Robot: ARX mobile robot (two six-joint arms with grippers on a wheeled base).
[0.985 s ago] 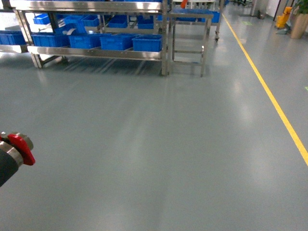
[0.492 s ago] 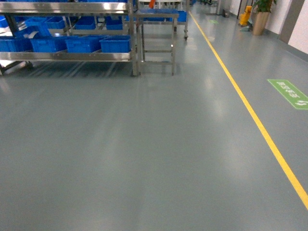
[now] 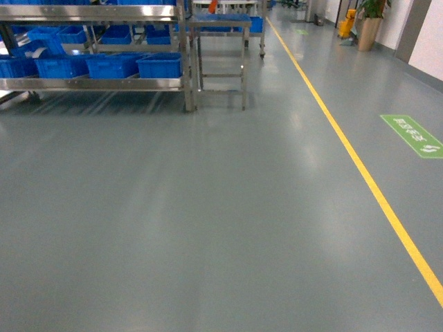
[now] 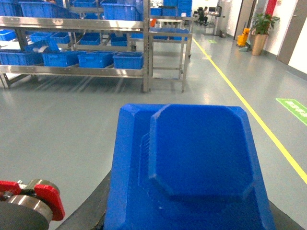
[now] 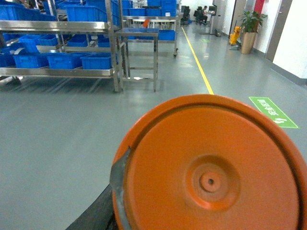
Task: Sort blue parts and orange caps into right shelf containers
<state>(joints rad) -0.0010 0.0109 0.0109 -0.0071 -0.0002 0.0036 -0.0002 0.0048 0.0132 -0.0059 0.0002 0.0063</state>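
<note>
Grey floor (image 3: 208, 221) carries a green sign (image 3: 412, 134), lettering too blurred to read.

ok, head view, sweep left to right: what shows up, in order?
Shelf with blue bins on its lower tier → small steel table beside it → yellow floor line → green floor sign. Bare grey floor everywhere in front; no arm or gripper shows in this view.

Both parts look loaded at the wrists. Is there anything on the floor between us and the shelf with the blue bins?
Nothing visible. The blue part and orange cap sit close before the wrist cameras, and the grey floor runs bare to the shelf and its blue bins. The yellow line lies off to the right.
</note>
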